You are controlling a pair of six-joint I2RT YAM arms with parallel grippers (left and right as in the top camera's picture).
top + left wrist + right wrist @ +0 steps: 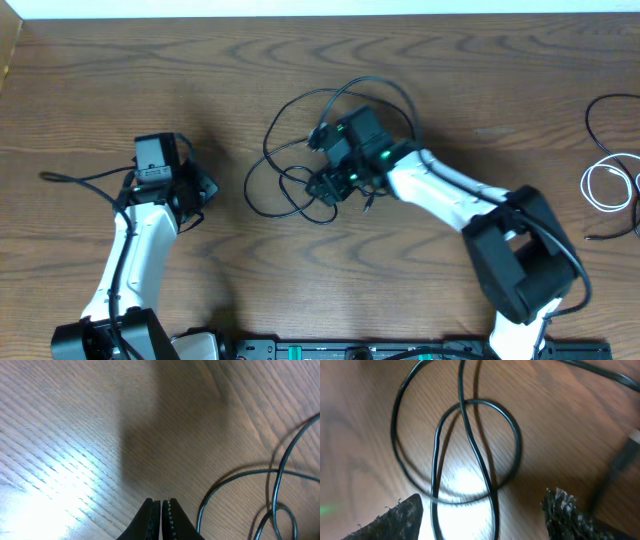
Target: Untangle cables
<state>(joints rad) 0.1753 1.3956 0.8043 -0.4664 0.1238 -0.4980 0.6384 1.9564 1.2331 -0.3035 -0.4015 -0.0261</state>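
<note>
The wooden table (100,80) is taking up the whole view. The two white arms are reaching onto it from the near edge.

The right arm (450,190) is stretching up and leftward in a long diagonal, elbow bent near its base and wrist angling down over the middle of the table. The left arm (140,240) is rising more steeply on its own side, with its wrist turning right toward the middle.

The black cables (300,175) are lying as one loose tangle at the table's center, between the two wrists. A big loop is arching up behind the right wrist and smaller loops are crossing beneath it. Far off at the right edge, well apart from the tangle, a white cable (605,185) is sitting coiled beside another black cord (600,105).

The right gripper (480,520) is hanging directly over the tangle with its fingers (395,520) spread wide. Crossing strands and a round loop of the cable are lying on the wood between them (I can't tell whether anything is touching).

The left gripper (161,520) is hovering just beside the tangle's left side, its fingers pressed together on nothing, with curved strands lying off to its right.
</note>
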